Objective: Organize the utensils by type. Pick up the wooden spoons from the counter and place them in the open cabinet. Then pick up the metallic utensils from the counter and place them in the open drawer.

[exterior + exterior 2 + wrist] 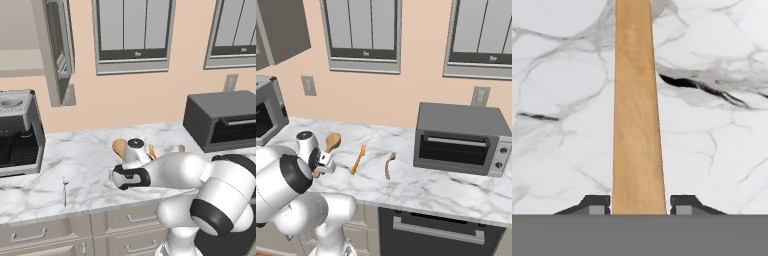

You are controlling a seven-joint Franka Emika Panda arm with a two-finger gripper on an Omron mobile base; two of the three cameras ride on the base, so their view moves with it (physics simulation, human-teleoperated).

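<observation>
Your pincer (638, 204) sat low over the surface (562, 100), straddling the handle of the large wooden spoon (637, 110). In the hand view that handle ran straight up the middle, away from the pincer, so its long axis lay square across the line between the 2 fingertips (594, 204). Each dark tip stood hard against 1 edge of the wood, with no gap that I could make out. The jaws were narrowed onto the handle; whether they already bit firmly you could not tell from this.

From the right base view the spoon's round bowl (333, 140) pointed toward the wall, and the pincer covered the handle's near end. The orange fork (359, 158) lay just beside it, and the smaller wooden spoon (388, 165) farther right. The thin silver utensil (64, 189) lay well apart to the left.

My judgement: the spoon was centred, so a straight lift should have kept it level only if the grip was tight, since you held it near the tail and the bowl would pull down.
</observation>
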